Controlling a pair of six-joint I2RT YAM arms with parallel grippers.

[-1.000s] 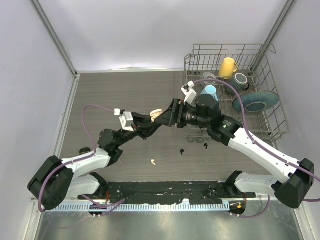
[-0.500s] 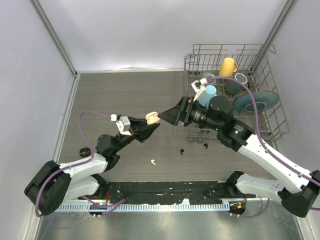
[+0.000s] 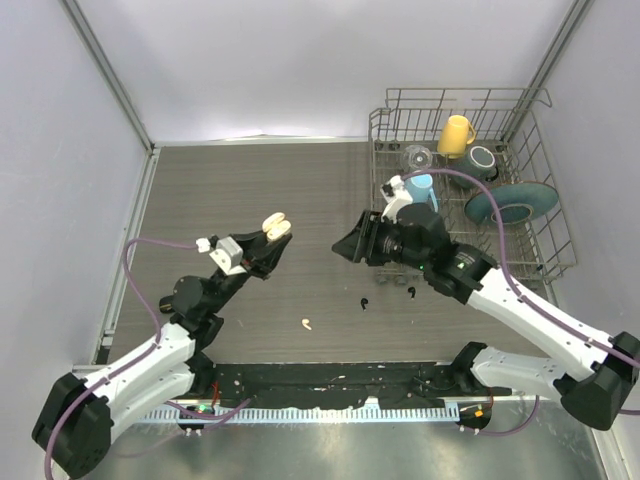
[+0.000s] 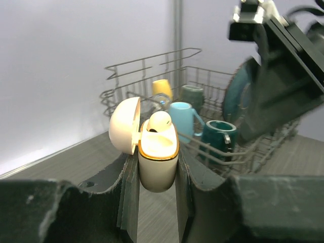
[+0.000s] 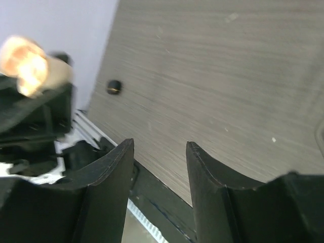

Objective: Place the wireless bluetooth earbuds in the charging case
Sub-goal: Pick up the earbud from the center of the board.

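My left gripper (image 3: 268, 240) is shut on a cream-white charging case (image 3: 275, 224), held upright above the table. In the left wrist view the case (image 4: 158, 164) sits between the fingers (image 4: 129, 182) with its lid (image 4: 125, 125) open and one cream-white earbud (image 4: 160, 121) standing in it. My right gripper (image 3: 347, 247) is open and empty, a short way right of the case; its wrist view shows spread jaws (image 5: 159, 147) over bare table. One cream-white earbud (image 3: 306, 324) and two black earbuds (image 3: 363, 303) (image 3: 411, 291) lie on the table.
A wire dish rack (image 3: 552, 262) at the back right holds a yellow mug (image 3: 456, 135), a light blue mug (image 3: 421, 187), a dark teal mug (image 3: 481, 160) and a teal plate (image 3: 510, 204). A small black object (image 5: 114, 87) lies near the left wall.
The right gripper, which was at the case, has drawn back to the right. The left arm has pulled the case back left. The two grippers now stand apart.
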